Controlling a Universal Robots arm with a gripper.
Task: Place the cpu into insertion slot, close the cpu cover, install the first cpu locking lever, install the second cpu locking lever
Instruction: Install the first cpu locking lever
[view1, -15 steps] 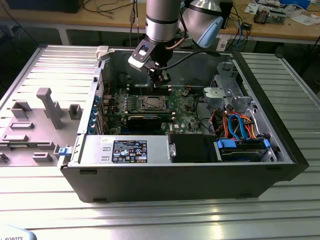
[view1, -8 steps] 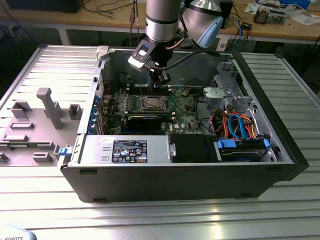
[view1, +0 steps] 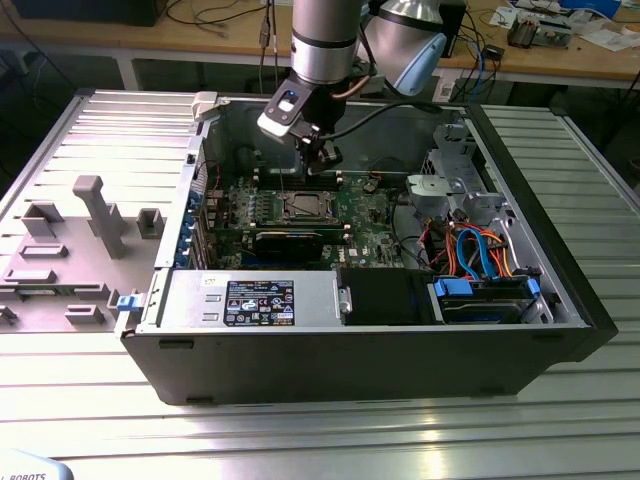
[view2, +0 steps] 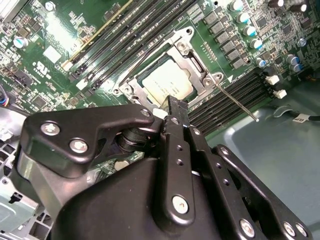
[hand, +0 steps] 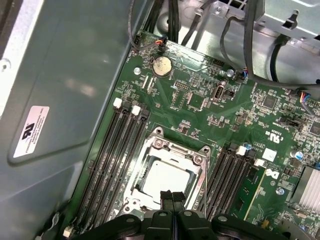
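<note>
**Exterior view and both wrist views: jaws poised at a covered socket**

Ribbed grey metal worktop (view1: 300, 440) carries the black, open-sided computer case (view1: 350, 365), into which the arm reaches from above. On the green motherboard (hand: 235, 125), the square, pale-rimmed insertion slot (view1: 304, 207) sits between banks of long black memory slots (hand: 112, 160). The thin silvery windowed cpu cover (hand: 175, 150) lies down over the small flat silver-grey cpu (hand: 167, 180), which rests in the slot. One thin wire locking lever (view2: 236, 102) juts free across the memory slots and is apparently unlatched. The black gripper (hand: 171, 197) hangs just above one edge of the slot, jaws together with nothing between them.

Risks, as judged: the closed tips are narrow, so they could slide off the springy wire and strike the board's small components or the memory-slot clips. Pressing through the cover's window could load the chip.

Open room lies overhead. The grey sheet-metal case wall (hand: 65, 100) stands near, beyond one memory bank. Grey cable bundles (hand: 235, 40) hang past the board's far edge. Both limit sideways sweeps.
</note>
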